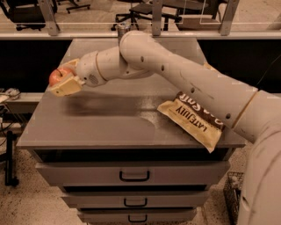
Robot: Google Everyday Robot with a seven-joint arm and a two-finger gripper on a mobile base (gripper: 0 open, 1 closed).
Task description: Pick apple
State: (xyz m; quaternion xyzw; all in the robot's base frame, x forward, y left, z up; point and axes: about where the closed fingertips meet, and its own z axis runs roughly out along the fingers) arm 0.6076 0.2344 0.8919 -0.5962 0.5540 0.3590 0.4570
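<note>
The apple [57, 75] is small, round and red-orange. It sits between the fingers of my gripper [63, 77] at the far left, above the left edge of the grey cabinet top [109, 121]. The gripper is shut on the apple and holds it clear of the surface. A cream finger [66, 86] lies under and in front of the apple and hides its lower part. My white arm [175, 70] reaches in from the right across the cabinet.
A chip bag [195, 123] lies on the right side of the cabinet top, partly under my arm. The cabinet has drawers [134, 175] below. Office chairs [131, 9] and a rail stand behind. A wire basket [232, 189] is on the floor at lower right.
</note>
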